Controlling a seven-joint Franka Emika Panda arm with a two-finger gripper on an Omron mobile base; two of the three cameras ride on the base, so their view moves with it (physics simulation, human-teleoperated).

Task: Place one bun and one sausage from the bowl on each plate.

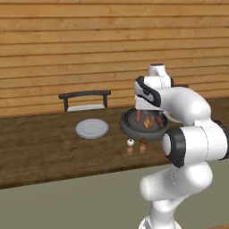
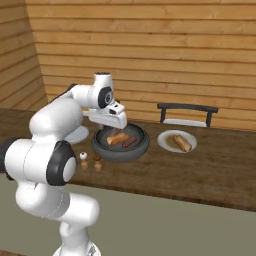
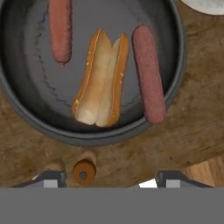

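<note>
Progress: one bun (image 2: pixel 182 143) is already lying on the plate (image 2: pixel 166 142) well off to the right of the jaws; by my judgement that plate is still lacking its sausage.
Second plate: the other plate (image 1: pixel 91 129) is sitting bare on the desk (image 1: pixel 40 143), well off to the left of the jaws; it is awaiting both a bun and a sausage.
Bowl: the bowl (image 3: pixel 26 111) is sitting directly beneath the jaws.
Count in bowl: one split bun (image 3: pixel 101 78) and two sausages, a left sausage (image 3: pixel 60 28) and a right sausage (image 3: pixel 148 72), are flanking it.
Count of plates: two.
Jaws: the gripper (image 3: pixel 106 177) is hovering above the bowl's near rim, jaws standing wide apart and holding nothing.
Other items: two small shakers (image 1: pixel 136 142) are standing on the desk just short of the bowl.
Remaining, as judged: three placements.
</note>
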